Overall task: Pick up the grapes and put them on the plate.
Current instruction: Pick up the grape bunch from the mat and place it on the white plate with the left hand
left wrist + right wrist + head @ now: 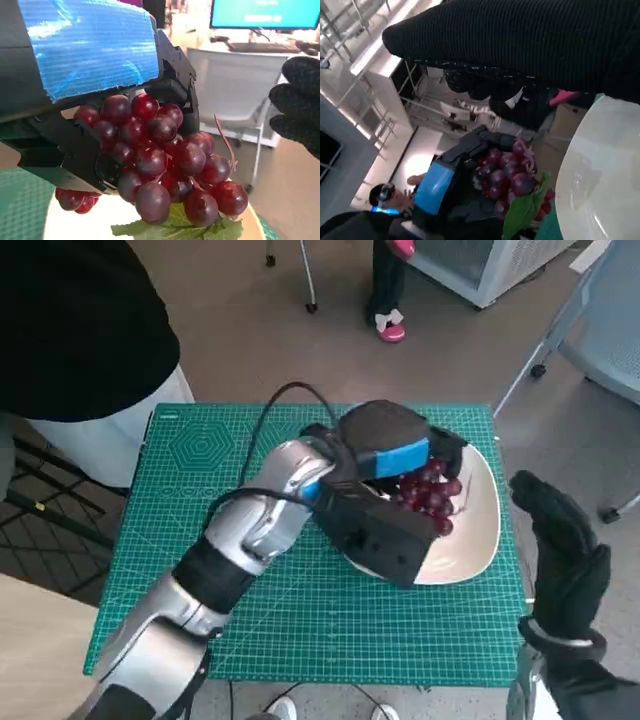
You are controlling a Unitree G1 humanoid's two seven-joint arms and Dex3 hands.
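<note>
Item 1: grapes [428, 492]. Dark red bunch w/ green leaf at its base, held in my left hand [385, 455], fingers wrapped round the upper part of the bunch. Position: over the plate [482, 530], toward its side nearest my left arm. Left wrist view showed the leaf and lowest berries still well above the plate.

Item 2: plate. Pale, sat on green cutting mat [200, 540], on the side nearest my right hand [560, 540]. Bare part of plate lay on the far side of the grapes from my left arm.

Item 3: right hand. Gloved, held up beside the plate, off the mat edge, holding nothing, fingers apart. Not touching plate or grapes.

Item 4: a person stood beyond the mat, on the side away from the plate.

Step, as I judged it: carry done, placing in hand. Next move called for: lower till bunch rested on plate, spread fingers slowly so stem didn't snag, then lift left hand straight clear w/o dragging berries off the rim.
</note>
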